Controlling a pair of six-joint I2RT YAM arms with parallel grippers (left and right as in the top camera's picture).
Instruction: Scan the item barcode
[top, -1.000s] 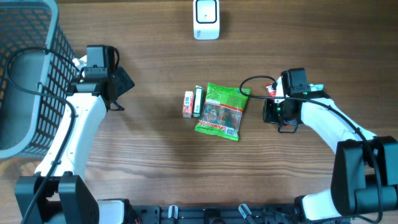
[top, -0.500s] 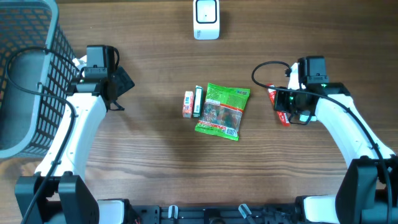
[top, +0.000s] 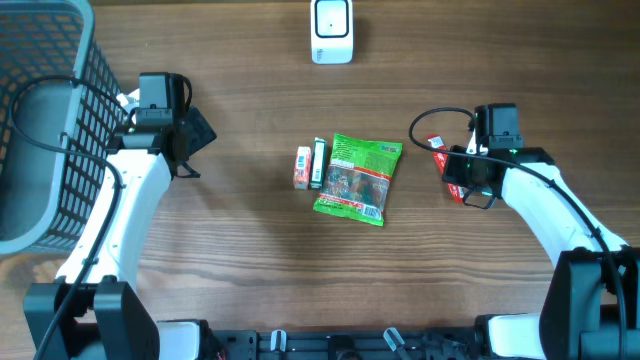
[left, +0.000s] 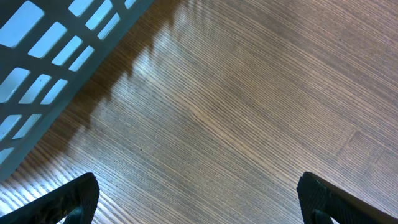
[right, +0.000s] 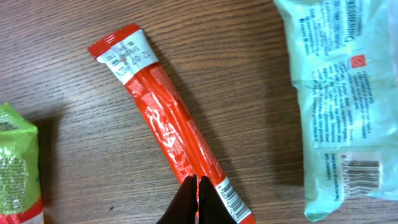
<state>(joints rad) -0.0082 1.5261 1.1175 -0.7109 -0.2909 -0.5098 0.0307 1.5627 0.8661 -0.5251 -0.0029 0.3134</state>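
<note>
While the red stick packet (right: 166, 130) is lying flat at 3 o'clock on the table (top: 250, 260), its barcode (right: 235, 199) is showing at one end; the other print is too small to read. The right gripper (right: 196, 198) is resting shut on it beside the barcode; a real pinch I cannot tell. A pale green pouch (right: 339, 87) is lying near, not touching. At 9 o'clock the left gripper (left: 199, 205) is standing wide open over bare wood beside the basket (top: 40, 120).
</note>
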